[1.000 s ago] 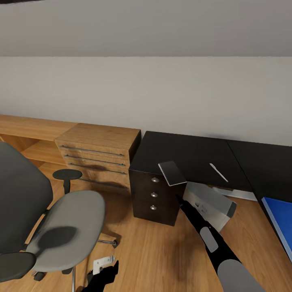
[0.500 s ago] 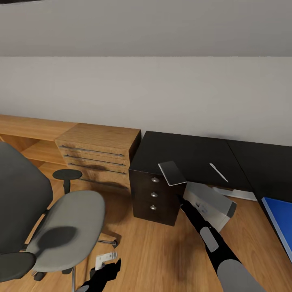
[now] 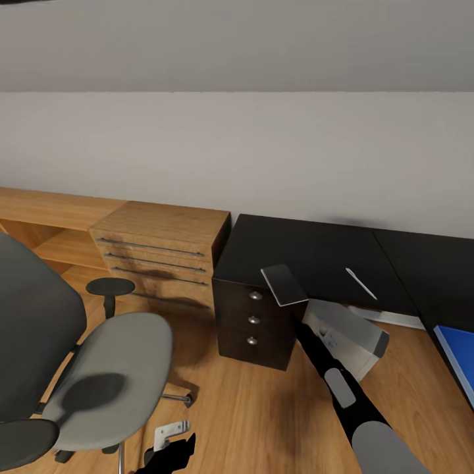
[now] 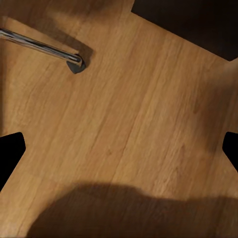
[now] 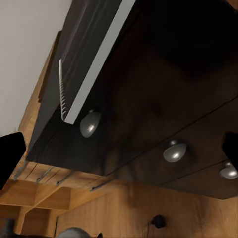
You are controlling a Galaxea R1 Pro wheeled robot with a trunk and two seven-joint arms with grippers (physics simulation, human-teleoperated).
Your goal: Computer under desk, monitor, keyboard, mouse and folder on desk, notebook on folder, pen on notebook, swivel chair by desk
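The thin dark grey notebook (image 3: 284, 284) lies over the black counter's (image 3: 309, 253) near edge, the right hand (image 3: 294, 317) below it released.

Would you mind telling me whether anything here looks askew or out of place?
Yes: the notebook hangs over the front edge of the desk above the drawers, and the computer sits tilted on the floor by the desk. The pen lies alone on the desktop.

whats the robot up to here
It is tidying a desk. Its right arm reaches toward the desk's front edge, where the notebook sits overhanging the drawers; the right gripper does not hold it. The pen lies on the desk, the chair stands empty, and the computer sits underneath.
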